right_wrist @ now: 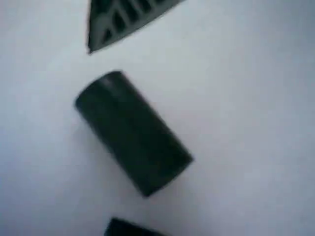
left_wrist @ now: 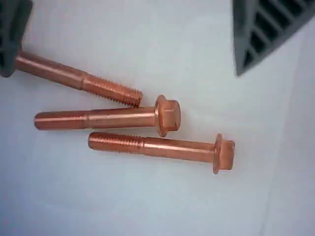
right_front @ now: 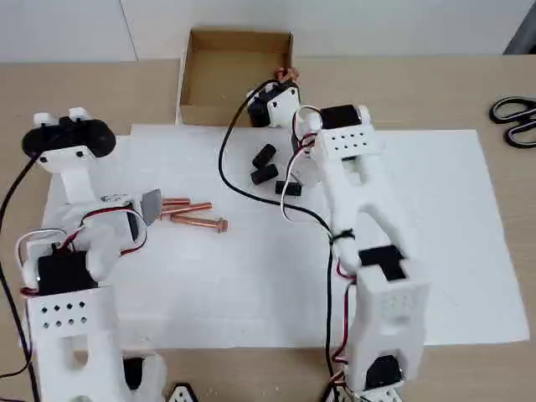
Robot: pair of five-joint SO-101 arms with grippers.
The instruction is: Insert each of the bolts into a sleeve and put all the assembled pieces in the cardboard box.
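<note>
Left gripper (left_wrist: 125, 69): jaws wide apart, holding nothing. Three copper bolts (left_wrist: 106, 118) lie flat on the white foam sheet (right_front: 251, 285) in the gap between them, roughly parallel. The bolt nearest the jaws (left_wrist: 78, 78) has its head end hidden behind one finger (left_wrist: 11, 34); contact cannot be judged. The other two lie close beside it, heads toward the opposite finger.

Right gripper (right_front: 295, 177): open or closed, cannot tell. One black sleeve (right_wrist: 133, 132) lies on its side on the foam just under it, and a second sleeve (right_wrist: 128, 228) lies near. High view: three sleeves (right_front: 265, 155) clustered by this gripper. The cardboard box (right_front: 182, 79) is beyond them, past the foam edge. Scissors (right_front: 515, 117) are well apart, on the table (right_front: 502, 360).
</note>
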